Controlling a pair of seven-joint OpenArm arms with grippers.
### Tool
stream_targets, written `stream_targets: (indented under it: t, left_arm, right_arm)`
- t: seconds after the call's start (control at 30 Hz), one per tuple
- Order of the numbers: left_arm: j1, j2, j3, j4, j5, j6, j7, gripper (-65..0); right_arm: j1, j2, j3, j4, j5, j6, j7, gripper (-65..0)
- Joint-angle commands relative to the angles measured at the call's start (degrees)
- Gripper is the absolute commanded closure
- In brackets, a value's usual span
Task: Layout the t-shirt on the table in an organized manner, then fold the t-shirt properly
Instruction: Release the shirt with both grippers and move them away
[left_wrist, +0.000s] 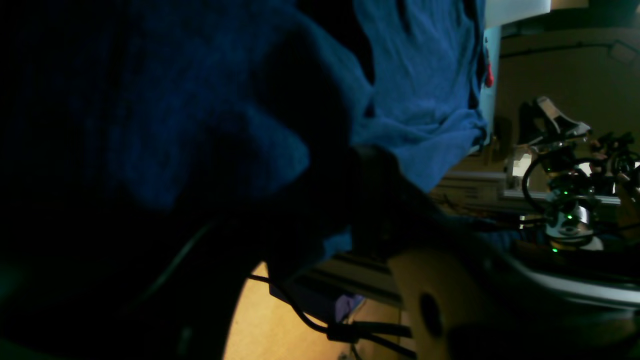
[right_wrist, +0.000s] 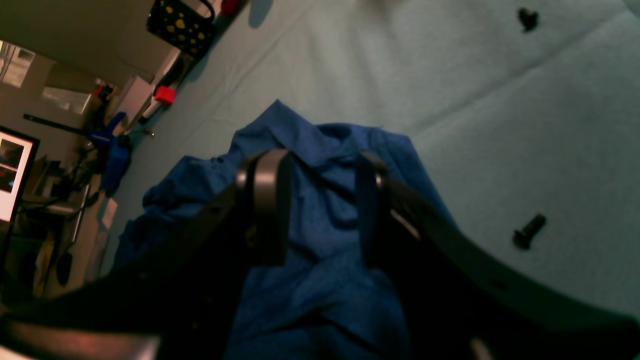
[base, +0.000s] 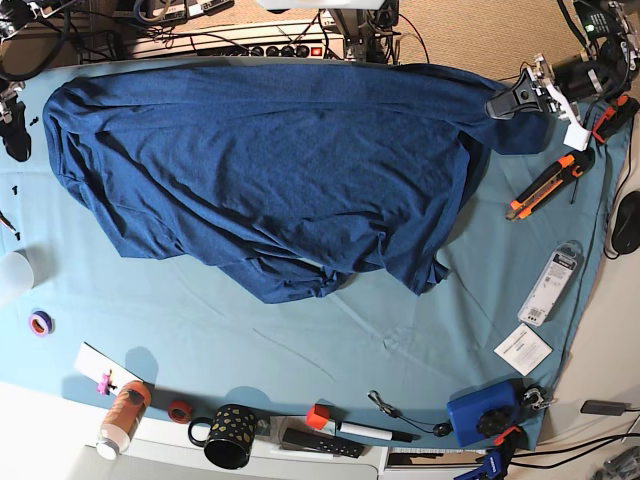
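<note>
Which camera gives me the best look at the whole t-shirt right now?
The base view: the t-shirt shows whole, spread across the table. The right wrist view shows one bunched corner, the left wrist view only dark close-up folds.

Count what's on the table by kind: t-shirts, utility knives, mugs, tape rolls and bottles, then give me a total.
t-shirt: 1
utility knife: 1
polka-dot mug: 1
tape rolls: 2, the purple tape roll and the red tape roll
orange bottle: 1
Total: 6
</note>
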Motion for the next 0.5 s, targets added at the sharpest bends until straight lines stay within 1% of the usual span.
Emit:
stream_targets:
  t: [0.0, 0.33, 0.47]
  left_arm:
    - [-1.97, -0.92, -0.04, 1.01, -0.25, -2.07, -2.56, -22.2]
    - [-4.98, -1.25, -0.04, 3.17, -0.25, -2.07, -2.56, -22.2]
    - [-5.09, -1.27, -0.04, 3.28, -0.25, -2.07, -2.56, -25.7]
  right_arm:
    - [0.72, 1.75, 0.42, 0.81, 1.46, 0.37, 0.99, -22.0]
    - [2.89, 1.75, 0.37, 0.81, 1.49, 0.39, 0.99, -22.0]
    - [2.89, 1.75, 0.37, 0.81, 1.51, 0.39, 0.99, -22.0]
